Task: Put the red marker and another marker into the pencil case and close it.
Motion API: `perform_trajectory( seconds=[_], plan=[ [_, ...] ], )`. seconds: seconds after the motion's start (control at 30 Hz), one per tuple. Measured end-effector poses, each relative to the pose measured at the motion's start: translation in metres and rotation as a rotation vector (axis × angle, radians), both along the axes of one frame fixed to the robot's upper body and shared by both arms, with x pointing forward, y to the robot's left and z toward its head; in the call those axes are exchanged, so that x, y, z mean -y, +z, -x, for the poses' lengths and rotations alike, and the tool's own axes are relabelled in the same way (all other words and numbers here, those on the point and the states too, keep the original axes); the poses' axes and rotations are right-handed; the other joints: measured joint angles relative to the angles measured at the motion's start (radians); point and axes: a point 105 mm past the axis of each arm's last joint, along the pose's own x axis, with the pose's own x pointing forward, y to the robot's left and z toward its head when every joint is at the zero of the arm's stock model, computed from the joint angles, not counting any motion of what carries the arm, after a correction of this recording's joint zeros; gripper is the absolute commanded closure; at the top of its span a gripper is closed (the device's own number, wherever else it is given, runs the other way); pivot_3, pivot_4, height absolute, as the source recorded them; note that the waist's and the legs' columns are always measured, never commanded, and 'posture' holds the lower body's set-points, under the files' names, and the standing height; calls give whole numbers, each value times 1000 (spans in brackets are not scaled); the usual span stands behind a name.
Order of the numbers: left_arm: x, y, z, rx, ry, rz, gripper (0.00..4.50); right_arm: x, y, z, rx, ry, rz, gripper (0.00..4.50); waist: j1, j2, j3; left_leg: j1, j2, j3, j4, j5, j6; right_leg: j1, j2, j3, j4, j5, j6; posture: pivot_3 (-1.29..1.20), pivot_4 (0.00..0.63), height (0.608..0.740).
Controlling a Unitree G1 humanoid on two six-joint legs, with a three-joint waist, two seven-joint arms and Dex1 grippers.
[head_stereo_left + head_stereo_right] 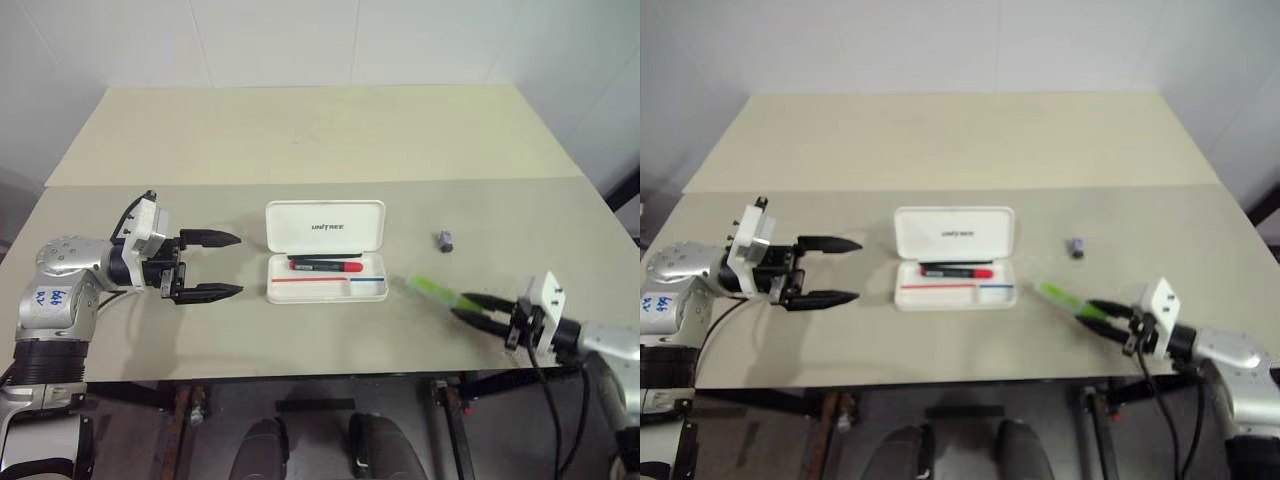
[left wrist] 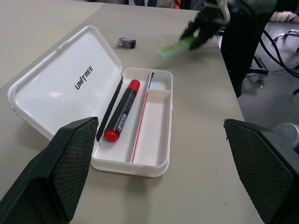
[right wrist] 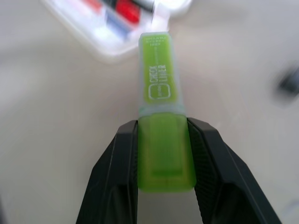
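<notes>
The table [image 1: 300,130] is a broad beige top, and near its middle the pencil case [image 1: 326,250] lies open, its lid folded flat away from the robot. It is a stiff white plastic shell, probably light enough to skid if nudged, so closing it should mean tipping the lid over by its far edge while the tray stays put. In the tray's back slot the red marker [image 1: 334,266] already rests lengthwise (1 of 2 pens home).

The highlighter [image 3: 161,121], a chunky green one, is pinched by its brighter end between the fingers of the right gripper [image 1: 478,306], pointing toward the case from just off its right side. It looks rigid, smooth and light; the grip sits at 1 end, so it could pivot if it bumps the tray wall. The right arm reaches in low from the table's near right edge.

The left gripper [image 1: 212,265] has its 2 fingers spread wide and empty, level and aimed at the case's left end, a little apart from it.

A small grey stub [image 1: 445,240] lies beyond the highlighter.
</notes>
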Motion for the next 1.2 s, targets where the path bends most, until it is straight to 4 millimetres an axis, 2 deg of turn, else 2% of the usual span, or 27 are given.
perform_trajectory(
  seconds=[0.07,0.17,0.27,0.33,0.53,0.73,0.83,1.2],
  plan=[
    [0,-1,0,2,-1,1,0,-10,18,-5,45,39,-3,3389,3,0,0,0,0,0,-1,0,0,0,0,0,0,0,0,0,150,740],
    [0,-2,0,4,2,3,0,-31,35,-11,64,111,-12,3389,4,0,0,-1,0,0,-1,0,0,-1,0,1,0,0,0,0,150,740],
    [1,-5,0,8,-1,1,0,-77,57,-17,112,280,-17,3389,-5,0,0,-3,0,4,-1,0,0,-7,0,4,1,1,1,0,150,740],
    [0,-7,1,15,0,-4,0,-99,63,-17,123,364,-21,3389,-5,-1,0,-5,0,4,-1,0,0,-9,0,4,2,1,1,0,150,740],
    [-4,-16,3,19,19,-28,0,-144,45,-25,59,491,-53,3389,5,-1,0,-8,0,8,-1,-1,1,-13,0,6,2,2,2,0,150,740],
    [-9,-26,7,-2,55,-29,0,-175,27,-31,23,559,-38,3389,-2,-1,-1,-7,0,9,0,-1,2,-13,0,8,3,3,2,0,150,740],
    [-9,-29,10,-2,67,-31,0,-180,12,-33,-17,573,2,3389,-6,-1,-1,-8,0,9,0,-1,2,-14,0,8,4,3,2,0,150,740],
    [-8,-27,12,17,84,-35,0,-194,-5,-44,-51,585,93,3389,-21,-2,-1,-7,0,10,-1,-1,1,-14,0,9,5,3,2,0,150,740]
  ],
)
